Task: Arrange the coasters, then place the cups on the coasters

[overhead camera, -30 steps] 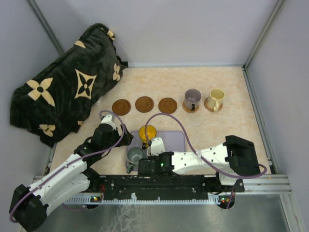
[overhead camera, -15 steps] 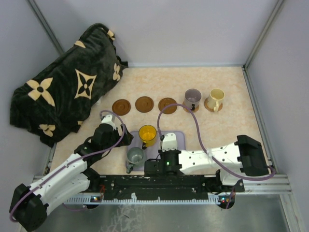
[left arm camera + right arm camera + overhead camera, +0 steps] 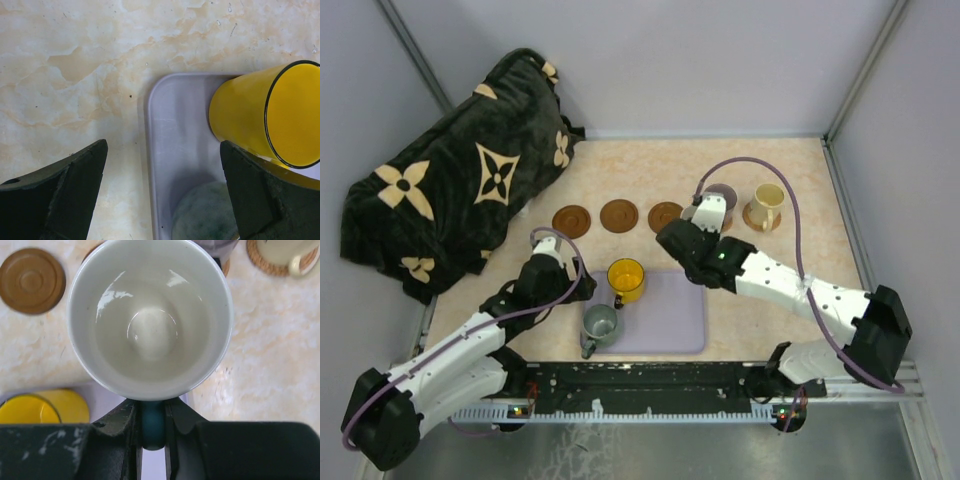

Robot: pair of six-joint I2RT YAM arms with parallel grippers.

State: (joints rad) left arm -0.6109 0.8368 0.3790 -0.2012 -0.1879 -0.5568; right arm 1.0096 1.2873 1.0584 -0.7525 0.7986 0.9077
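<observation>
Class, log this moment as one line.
right gripper: shut on white mug | left gripper: open, near tray | yellow mug, grey-green mug: on tray

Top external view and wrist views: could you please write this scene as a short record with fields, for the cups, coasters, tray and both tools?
bare coasters: three dark coasters in a row
cups on coasters: beige cup on a tan coaster; purple-grey cup, mostly hidden by the right arm
tray: lavender tray holds the yellow cup and the grey-green cup
right tool: shut on the handle of the white cup, near the coaster row
left tool: open, over the tray's corner
</observation>
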